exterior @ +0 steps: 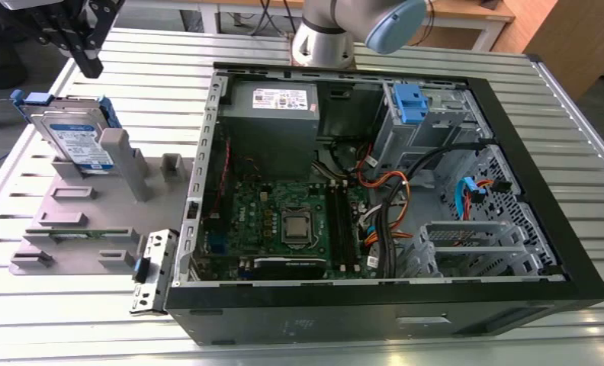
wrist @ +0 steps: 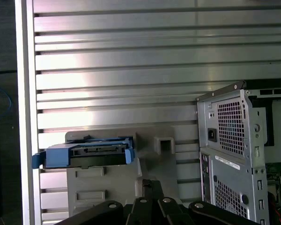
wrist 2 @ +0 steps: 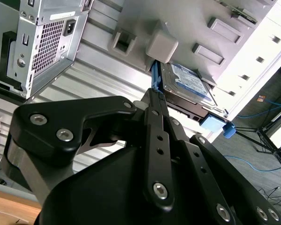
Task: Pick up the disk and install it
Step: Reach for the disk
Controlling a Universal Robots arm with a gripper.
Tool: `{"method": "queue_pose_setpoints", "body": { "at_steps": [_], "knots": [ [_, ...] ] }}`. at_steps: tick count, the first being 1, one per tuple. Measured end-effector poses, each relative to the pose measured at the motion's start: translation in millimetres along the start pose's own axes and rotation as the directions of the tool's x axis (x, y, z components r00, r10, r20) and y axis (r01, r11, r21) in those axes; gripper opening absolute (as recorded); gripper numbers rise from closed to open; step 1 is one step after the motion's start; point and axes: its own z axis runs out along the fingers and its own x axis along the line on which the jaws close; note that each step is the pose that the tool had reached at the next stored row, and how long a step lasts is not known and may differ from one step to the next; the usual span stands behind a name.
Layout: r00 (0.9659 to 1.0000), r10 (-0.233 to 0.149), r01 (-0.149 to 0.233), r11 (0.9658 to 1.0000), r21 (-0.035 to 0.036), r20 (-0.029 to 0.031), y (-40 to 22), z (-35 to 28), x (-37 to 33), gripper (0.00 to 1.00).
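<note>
The disk (exterior: 73, 137), a silver drive with a blue-and-white label and blue rails, stands on edge in a grey holder (exterior: 78, 221) at the exterior view's left, beside the open computer case (exterior: 383, 301). My gripper (exterior: 91, 70) hangs above and behind the disk, apart from it, its black fingers shut with nothing between them. The second wrist view has the gripper (wrist 2: 152, 93) pointing at the disk (wrist 2: 189, 82) from a short way off. The first wrist view looks at the disk (wrist: 86, 154) edge-on, past the gripper (wrist: 148, 183).
Inside the case lie a grey power-supply box (exterior: 271, 107), a motherboard (exterior: 292, 221), loose cables (exterior: 393, 198) and a metal drive cage with a blue latch (exterior: 409, 103). A removed metal bracket (exterior: 152, 271) leans by the case. The ribbed metal table (exterior: 129, 335) extends all round.
</note>
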Motion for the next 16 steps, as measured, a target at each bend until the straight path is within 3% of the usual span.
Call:
{"method": "queue_pose_setpoints", "body": {
  "at_steps": [16],
  "knots": [
    [1.0,0.0,0.0,1.0,0.0,0.0,-0.3,1.4,2.7,0.11]
  ]
}}
